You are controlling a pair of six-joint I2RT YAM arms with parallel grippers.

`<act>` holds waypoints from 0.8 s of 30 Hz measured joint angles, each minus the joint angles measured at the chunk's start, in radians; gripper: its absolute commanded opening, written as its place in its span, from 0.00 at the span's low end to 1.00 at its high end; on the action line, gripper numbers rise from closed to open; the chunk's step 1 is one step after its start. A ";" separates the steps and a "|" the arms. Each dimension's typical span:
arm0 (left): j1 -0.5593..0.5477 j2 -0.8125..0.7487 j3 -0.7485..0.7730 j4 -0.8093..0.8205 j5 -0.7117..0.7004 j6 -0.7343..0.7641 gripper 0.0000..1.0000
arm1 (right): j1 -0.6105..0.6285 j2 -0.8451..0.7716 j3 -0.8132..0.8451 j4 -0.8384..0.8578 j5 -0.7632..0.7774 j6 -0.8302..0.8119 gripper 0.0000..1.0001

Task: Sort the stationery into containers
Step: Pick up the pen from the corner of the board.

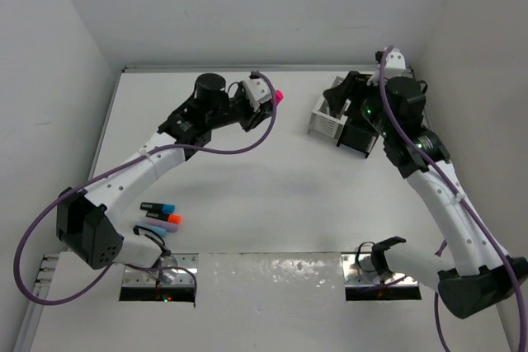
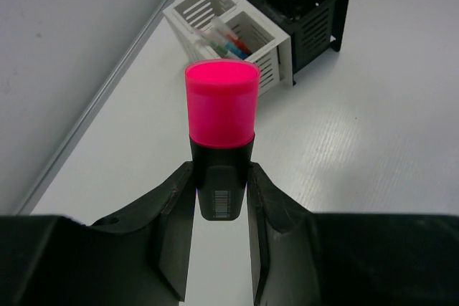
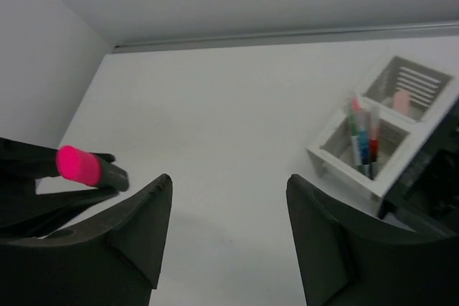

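My left gripper (image 2: 221, 180) is shut on the black end of a pink highlighter (image 2: 221, 105), held above the table at mid-back (image 1: 278, 96). Ahead of it stand the two containers: a white organiser (image 2: 269, 59) with pens (image 2: 231, 46) in one compartment, and a black organiser (image 2: 315, 12) behind it. My right gripper (image 3: 229, 180) hangs open and empty above the containers (image 1: 342, 95). In its view the white organiser (image 3: 337, 159) holds red, blue and green pens (image 3: 362, 141) and a pink eraser (image 3: 401, 100). The pink highlighter (image 3: 79, 165) shows at the left.
Loose highlighters with blue (image 1: 162, 206), orange (image 1: 171, 219) and purple caps lie near the left arm's base. Side walls close in the table on left and right, and a back wall runs just behind the organisers (image 1: 326, 117).
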 measured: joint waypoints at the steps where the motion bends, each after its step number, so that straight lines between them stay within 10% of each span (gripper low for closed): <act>1: -0.013 0.002 -0.001 0.007 -0.010 -0.002 0.00 | 0.002 0.024 0.010 0.005 -0.036 0.019 0.61; 24: -0.078 0.002 -0.056 0.068 -0.083 -0.007 0.00 | 0.180 0.081 0.019 0.120 -0.048 0.011 0.61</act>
